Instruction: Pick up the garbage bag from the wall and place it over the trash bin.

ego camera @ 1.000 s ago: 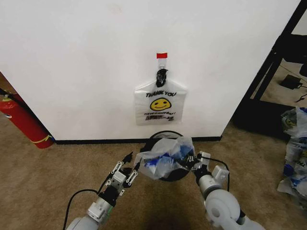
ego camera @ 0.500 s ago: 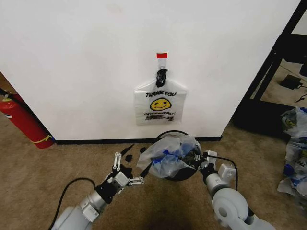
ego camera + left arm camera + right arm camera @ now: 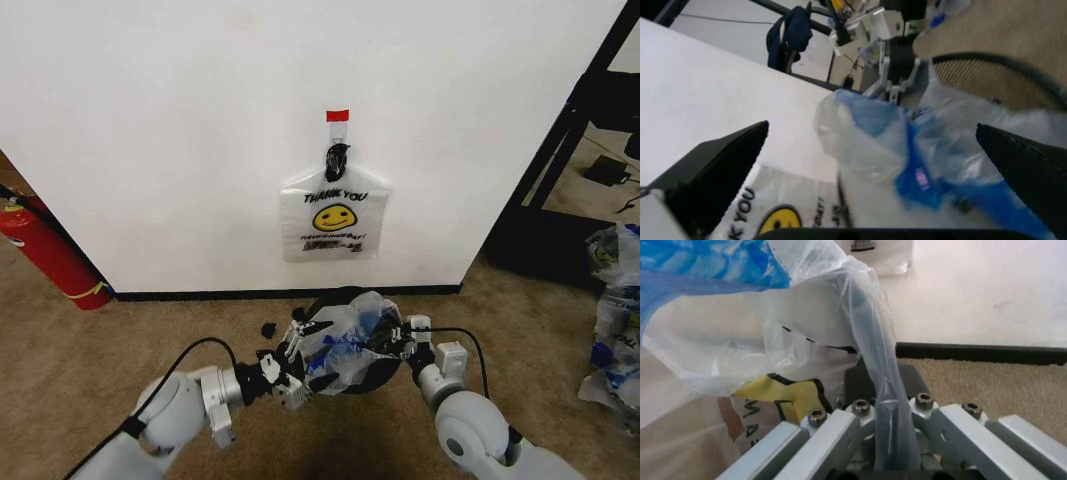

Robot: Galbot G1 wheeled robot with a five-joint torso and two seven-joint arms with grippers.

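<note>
Crinkled translucent plastic, the garbage bag (image 3: 345,343) sits bunched over the trash bin (image 3: 372,374) on the carpet, below another smiley bag (image 3: 334,214) hanging on the wall (image 3: 160,150). The left hand (image 3: 298,362) touches the bag's near-left edge; the right hand (image 3: 400,335) is at its right. From the left wrist, that hand's fingers (image 3: 713,175) stand spread, released, around the bag (image 3: 907,150). From the right wrist, the right hand (image 3: 887,440) is clenched on a twisted strip of the bag (image 3: 873,365).

Tan carpet (image 3: 90,350) — trash bin (image 3: 372,372), fire extinguisher (image 3: 45,250).
</note>
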